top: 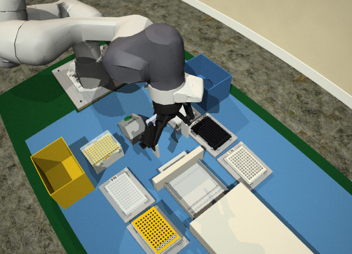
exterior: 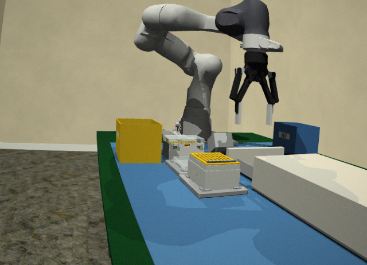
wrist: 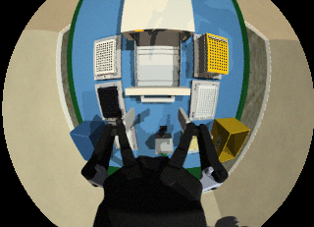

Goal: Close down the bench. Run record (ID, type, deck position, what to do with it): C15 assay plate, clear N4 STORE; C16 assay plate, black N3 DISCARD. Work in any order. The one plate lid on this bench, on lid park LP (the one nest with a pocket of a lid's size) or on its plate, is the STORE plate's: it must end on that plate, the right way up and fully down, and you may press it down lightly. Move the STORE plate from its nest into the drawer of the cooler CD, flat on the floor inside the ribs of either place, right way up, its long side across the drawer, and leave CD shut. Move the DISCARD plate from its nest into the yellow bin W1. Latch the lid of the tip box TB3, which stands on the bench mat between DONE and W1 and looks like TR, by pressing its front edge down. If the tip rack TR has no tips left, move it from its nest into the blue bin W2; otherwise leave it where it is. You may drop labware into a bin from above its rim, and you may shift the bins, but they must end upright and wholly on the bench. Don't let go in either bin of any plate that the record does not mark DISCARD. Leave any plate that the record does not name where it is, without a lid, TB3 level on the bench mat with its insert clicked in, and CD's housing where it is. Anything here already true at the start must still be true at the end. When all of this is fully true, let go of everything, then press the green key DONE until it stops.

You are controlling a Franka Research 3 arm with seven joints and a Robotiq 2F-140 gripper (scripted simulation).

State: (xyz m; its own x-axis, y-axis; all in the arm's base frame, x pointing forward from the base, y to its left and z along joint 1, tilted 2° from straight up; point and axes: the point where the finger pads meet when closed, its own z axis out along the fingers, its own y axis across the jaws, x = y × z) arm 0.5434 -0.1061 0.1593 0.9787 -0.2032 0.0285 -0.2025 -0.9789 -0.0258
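- Step in hand, by my judgement: approach to a pick. The cooler drawer stands pulled out in front of the housing, but the plates are in their nests, so lid and plates are not yet dealt with.
- Gripper hangs high above the bench, pointing straight down. Its fingers are spread moderately, not at full width, and nothing is between them.
- In the top view it is over the far middle of the mat, between the DONE key on the left and the black assay plate on the right.
- A pale nest lies off to one side of it, toward the black plate, mostly hidden by the fingers. This is probably lid park LP; I cannot tell whether the lid is on it.
- Next move, as judged: stay high and travel back toward the pale nest and the blue bin first, keep the fingers straddling the chosen piece across its short side, and close only once low enough.
- Clear assay plate (STORE) lies flat in the near-left nest, a white well grid in a grey frame. Lidded or not: cannot tell.
- Black plate (DISCARD) lies flat in its nest, far right, just near of the blue bin W2.
- Yellow bin W1 stands upright at the left edge.
- Tip box TB3 stands just right of W1, with a clear lid over yellow insert.
- Tip rack TR, nearest, shows a row of pale tips along its near edge, so it likely stays.
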